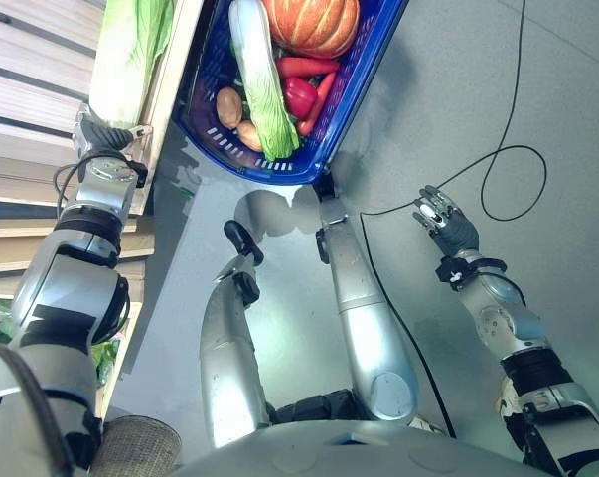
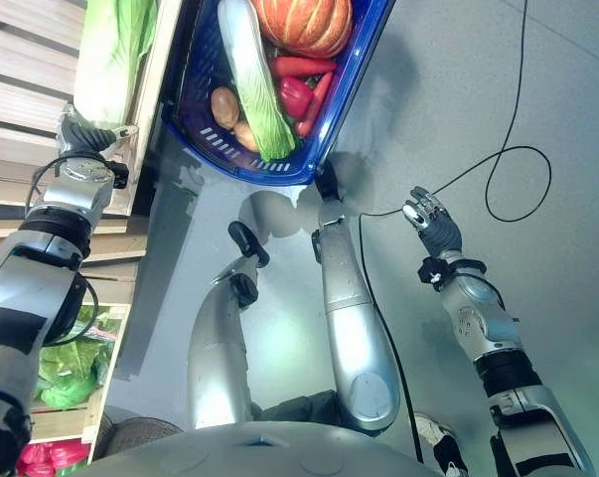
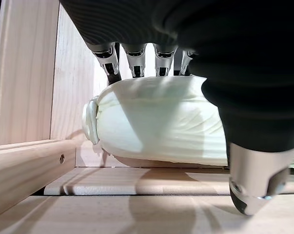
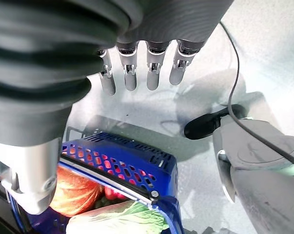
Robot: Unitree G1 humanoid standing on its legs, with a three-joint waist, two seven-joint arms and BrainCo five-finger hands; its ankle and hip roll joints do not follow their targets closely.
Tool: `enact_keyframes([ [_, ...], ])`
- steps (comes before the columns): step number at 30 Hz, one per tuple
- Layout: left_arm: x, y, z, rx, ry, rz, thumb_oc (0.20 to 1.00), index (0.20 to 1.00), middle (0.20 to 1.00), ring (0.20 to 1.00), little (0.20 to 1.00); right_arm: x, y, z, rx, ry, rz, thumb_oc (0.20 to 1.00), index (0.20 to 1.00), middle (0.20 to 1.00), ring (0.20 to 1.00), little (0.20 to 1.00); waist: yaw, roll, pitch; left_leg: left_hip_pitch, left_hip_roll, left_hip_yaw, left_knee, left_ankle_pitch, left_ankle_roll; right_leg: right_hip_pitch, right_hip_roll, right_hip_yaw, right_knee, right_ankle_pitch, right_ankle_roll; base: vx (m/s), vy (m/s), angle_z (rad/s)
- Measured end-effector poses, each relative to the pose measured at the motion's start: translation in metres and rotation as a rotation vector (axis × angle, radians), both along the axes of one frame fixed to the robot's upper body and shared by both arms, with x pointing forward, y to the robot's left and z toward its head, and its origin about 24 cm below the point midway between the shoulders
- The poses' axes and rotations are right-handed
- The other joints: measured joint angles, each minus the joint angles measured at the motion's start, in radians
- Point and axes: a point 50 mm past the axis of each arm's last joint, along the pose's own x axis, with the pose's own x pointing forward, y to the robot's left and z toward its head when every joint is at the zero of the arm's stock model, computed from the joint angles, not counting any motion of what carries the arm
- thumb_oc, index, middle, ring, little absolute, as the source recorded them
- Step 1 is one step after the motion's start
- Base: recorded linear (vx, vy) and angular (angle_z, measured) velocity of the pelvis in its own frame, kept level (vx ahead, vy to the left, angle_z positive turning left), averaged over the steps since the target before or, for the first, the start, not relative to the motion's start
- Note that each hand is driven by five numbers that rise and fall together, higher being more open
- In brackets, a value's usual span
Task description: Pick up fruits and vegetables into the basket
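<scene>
Floor (image 1: 448,119) of plain grey spreads nearest the robot and out to its right, with wide bare room around the right robot hand (image 1: 446,224), which hangs over it well apart from everything, fingers straight and relaxed, holding nothing. Its own wrist view shows the same loose row of fingers (image 4: 154,73) above the grey floor, with the basket's near corner past them.

Farther out, ahead of the robot, stands the blue plastic basket (image 1: 279,171) on the floor, its slotted wall and rim facing the robot. It lies close beside the wooden shelf (image 1: 170,70) on the robot's left, only a narrow gap between them, while its right side opens onto free floor. Inside it lie an orange pumpkin (image 1: 314,22) at the far end, a long napa cabbage (image 1: 259,84) running lengthwise, a red pepper (image 1: 299,96), carrots (image 1: 307,67) and potatoes (image 1: 229,106) near the front wall.

On the left, the left robot hand (image 1: 100,134) reaches onto the shelf and rests over the stem end of another napa cabbage (image 3: 156,122). In the wrist view its fingers (image 3: 137,61) curve down behind the top of the cabbage and the thumb (image 3: 256,180) comes down in front, but the robot hand is open over it. The cabbage lies on the shelf board, boxed by a wooden side wall (image 3: 25,73) and a low front rail (image 3: 25,170).

No writing can be read.
</scene>
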Motion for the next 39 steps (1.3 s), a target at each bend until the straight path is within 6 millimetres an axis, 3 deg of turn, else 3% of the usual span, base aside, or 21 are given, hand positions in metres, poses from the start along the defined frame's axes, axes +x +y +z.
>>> enact_keyframes([
  [6, -0.001, 0.003, -0.002, -0.009, 0.043, 0.038, 1.0, 1.0, 1.0, 1.0, 1.0, 0.0, -0.001, -0.001, -0.002, 0.009, -0.006, 1.0, 1.0, 1.0, 1.0, 1.0, -0.019, 0.0, 0.0, 0.007, -0.009, 0.004, -0.007, 0.003, 0.005, 0.005, -0.008, 0.005, -0.003, -0.002, 0.003, 0.0, -0.001, 0.01],
  [27, -0.004, 0.014, 0.021, 0.133, 0.149, 0.269, 1.0, 1.0, 1.0, 1.0, 1.0, 0.001, -0.004, -0.005, 0.038, 0.013, -0.02, 1.0, 1.0, 1.0, 1.0, 1.0, -0.03, 0.0, 0.0, -0.028, 0.007, 0.025, -0.016, 0.005, -0.006, -0.053, 0.011, 0.024, 0.003, 0.0, 0.0, 0.0, -0.013, -0.03],
  [28, -0.004, 0.014, 0.022, 0.135, 0.148, 0.274, 0.63, 0.63, 0.63, 0.63, 0.63, 0.001, -0.004, -0.005, 0.04, 0.012, -0.021, 1.0, 1.0, 1.0, 1.0, 1.0, -0.03, 0.0, 0.0, -0.028, 0.007, 0.025, -0.016, 0.007, -0.008, -0.055, 0.012, 0.024, 0.002, 0.0, -0.001, 0.0, 0.0, 0.0],
  [29, -0.005, 0.014, 0.021, 0.137, 0.148, 0.279, 0.2, 0.2, 0.2, 0.2, 0.2, 0.001, -0.003, -0.004, 0.045, 0.009, -0.022, 1.0, 1.0, 1.0, 1.0, 1.0, -0.03, 0.0, 0.0, -0.028, 0.008, 0.025, -0.017, 0.008, -0.01, -0.056, 0.014, 0.024, 0.003, 0.001, -0.001, 0.01, -0.029, -0.04],
  [39, -0.005, 0.013, 0.015, 0.164, 0.09, 0.267, 0.2, 0.2, 0.2, 0.2, 0.2, 0.002, -0.001, 0.0, 0.058, -0.016, -0.014, 1.0, 1.0, 1.0, 1.0, 1.0, -0.029, 0.0, 0.0, -0.029, 0.009, 0.022, -0.016, 0.009, -0.012, -0.056, 0.014, 0.024, 0.006, 0.002, -0.003, 0.0, -0.001, 0.0],
])
